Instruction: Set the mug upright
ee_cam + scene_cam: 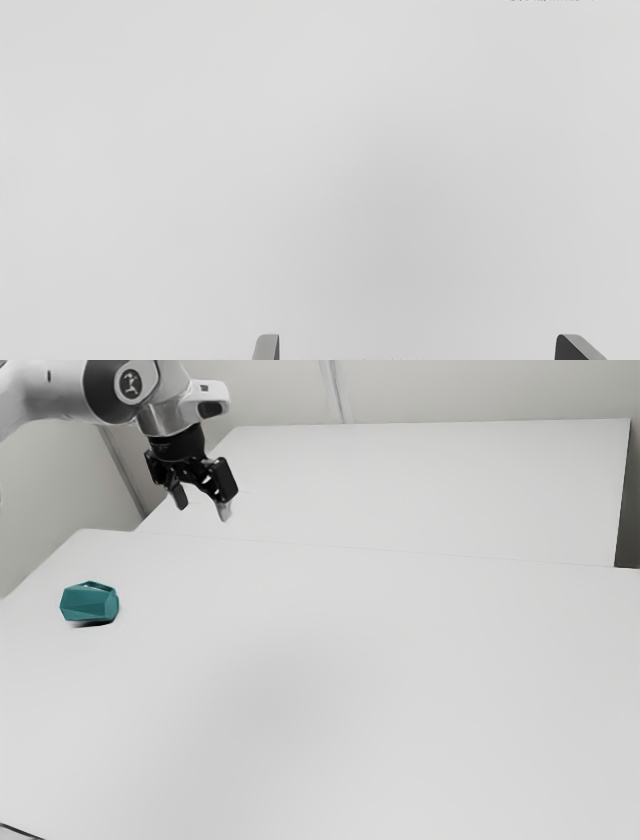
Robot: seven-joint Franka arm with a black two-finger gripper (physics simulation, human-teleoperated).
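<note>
Teal against the pale counter (400, 700), the mug (88, 603) lies on its side toward the exterior view's left, its handle (97, 586) along the upper part of its body. Which end is the mouth, I cannot tell. What the task asks for is therefore not met as things lie.

The hand (203, 508) hangs in the air, over to the exterior view's right of the mug and apparently farther from that camera, well apart from it. Its fingers (267, 347) stand wide, with nothing between them; beneath them the wrist view has bare counter.

I judge the step in hand to be getting to the mug and taking hold of it. The next move calls for carrying the open hand left and nearer to the exterior camera, then lowering it so the fingers straddle the body, clear of the handle. The grip should allow a turn through roughly a quarter circle, so that the base comes down flat. A curved or faceted side may roll or slip if one finger nudges it early, so an even, centred close looks wise, and only then a lift, the turn and a gentle setting down.
</note>
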